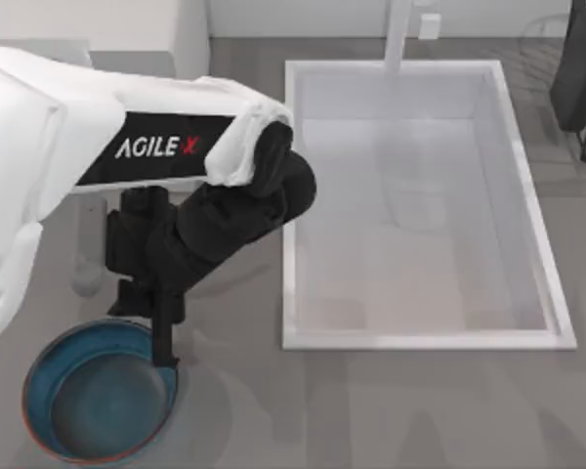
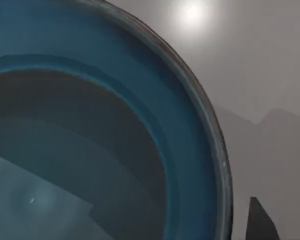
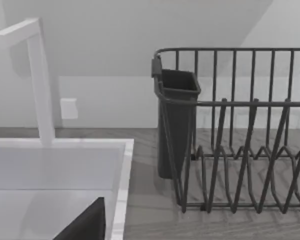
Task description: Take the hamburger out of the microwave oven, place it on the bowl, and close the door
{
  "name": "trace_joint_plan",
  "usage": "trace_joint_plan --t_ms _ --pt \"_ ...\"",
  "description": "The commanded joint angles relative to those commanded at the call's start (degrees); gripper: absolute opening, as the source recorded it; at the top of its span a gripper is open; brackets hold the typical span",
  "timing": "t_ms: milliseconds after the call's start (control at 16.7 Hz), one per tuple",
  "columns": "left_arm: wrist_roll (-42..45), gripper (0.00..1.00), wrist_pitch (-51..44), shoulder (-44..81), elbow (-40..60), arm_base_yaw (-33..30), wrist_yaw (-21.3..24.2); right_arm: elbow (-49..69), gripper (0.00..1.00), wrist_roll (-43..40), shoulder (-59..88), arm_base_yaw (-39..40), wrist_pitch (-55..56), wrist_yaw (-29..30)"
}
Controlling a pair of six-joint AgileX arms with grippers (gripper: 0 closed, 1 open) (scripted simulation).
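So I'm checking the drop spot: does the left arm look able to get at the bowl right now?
Probably yes. The left gripper hangs right at the upper right rim of the dark teal bowl, and in the left wrist view the bowl's inside lies bare, with nothing between gripper and bowl.

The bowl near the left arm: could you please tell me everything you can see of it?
The bowl is round and shallow, glazed dark teal-blue with a thin brownish rim. It sits upright on the grey table at the top view's lower left, with nothing inside. The left gripper hangs over its rim on the sink side; contact cannot be told.
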Motion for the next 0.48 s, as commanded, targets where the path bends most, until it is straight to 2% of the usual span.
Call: trace_joint_plan --t_ms 240,480 --pt "-15.9 0.0 -14.6 7.2 1.7 -5.4 -3.4 0.0 1.0 0.0 0.0 0.0 0.0 0.0" --pt "-23.9 0.0 -21.8 11.4 2.3 -8.1 -5.0 0.0 1.0 0.0 0.0 0.0 0.0 0.0"
